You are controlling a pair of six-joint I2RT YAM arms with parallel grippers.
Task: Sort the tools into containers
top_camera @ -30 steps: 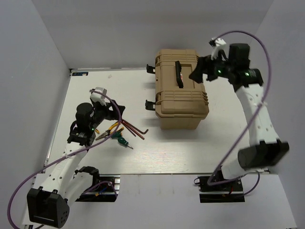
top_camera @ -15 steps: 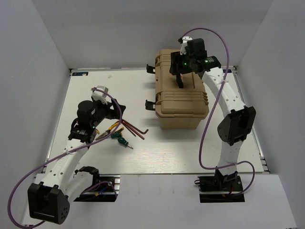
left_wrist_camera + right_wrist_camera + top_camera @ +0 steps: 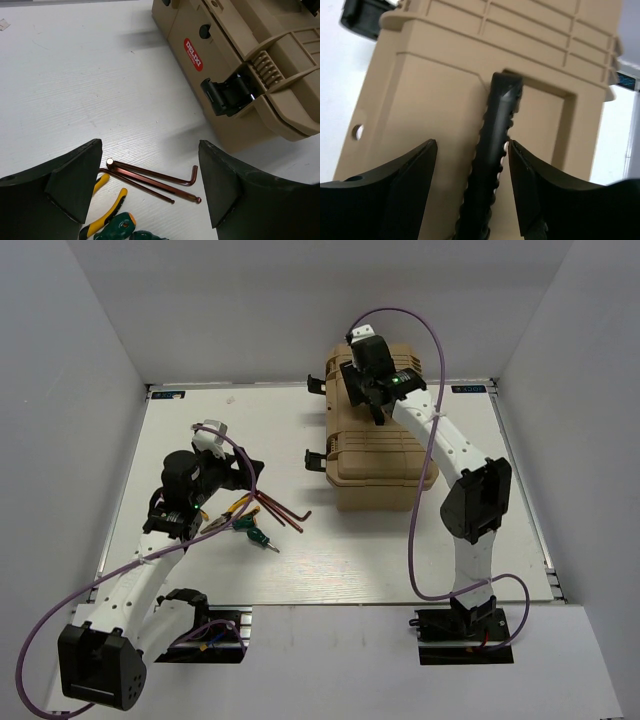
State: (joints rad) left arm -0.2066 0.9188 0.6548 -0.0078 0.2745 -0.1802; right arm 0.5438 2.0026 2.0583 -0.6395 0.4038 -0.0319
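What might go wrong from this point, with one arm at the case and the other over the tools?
1. The right gripper straddles the black handle of the closed toolbox; pulling may drag the whole case instead of raising the lid.
2. The left gripper hangs open over thin hex keys lying flat, close beside the pliers and screwdriver; a pinch may catch several tools or none.

A red oval label (image 3: 193, 54) reading "DELIXI" sits on the tan toolbox's (image 3: 240, 30) side wall.
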